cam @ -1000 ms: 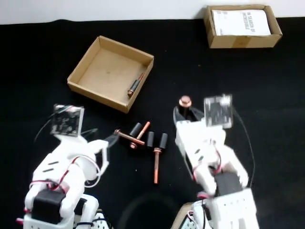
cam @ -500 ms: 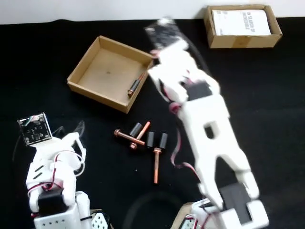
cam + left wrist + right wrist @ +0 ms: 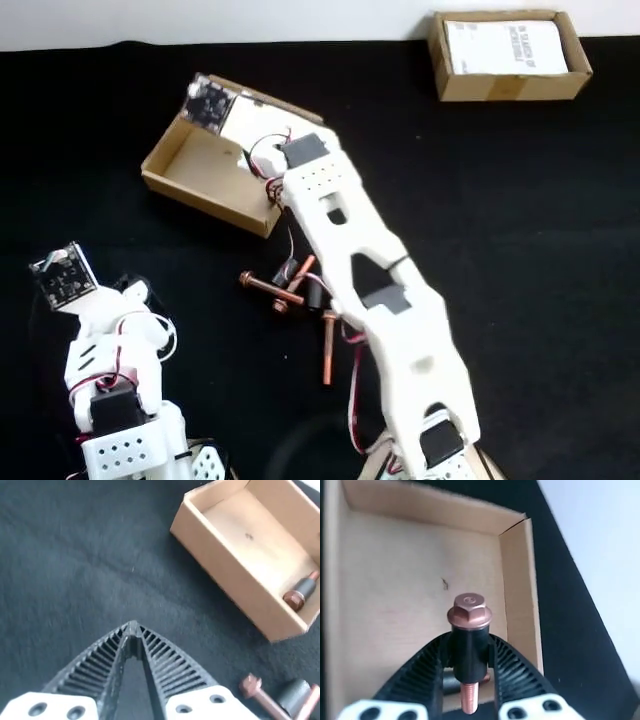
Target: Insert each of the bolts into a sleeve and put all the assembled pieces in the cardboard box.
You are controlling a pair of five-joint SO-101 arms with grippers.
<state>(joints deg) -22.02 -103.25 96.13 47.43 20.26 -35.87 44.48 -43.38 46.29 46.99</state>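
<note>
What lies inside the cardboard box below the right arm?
One bolt in a sleeve lies near a corner of the cardboard box; the right gripper holds a second assembled piece over its floor. In the high view the right arm covers part of the floor.

black-sleeved copper bolt [image 3: 468, 652] held above open cardboard box [image 3: 517, 580].

Your right arm [image 3: 340, 220] stretches toward the table's [image 3: 540, 250] far-left side, with the right gripper [image 3: 468, 647] clamped on a sleeved bolt [image 3: 469, 614]. Your left arm [image 3: 110, 360] sits folded at the near-left corner — left gripper [image 3: 134, 630] pinched closed.
</note>
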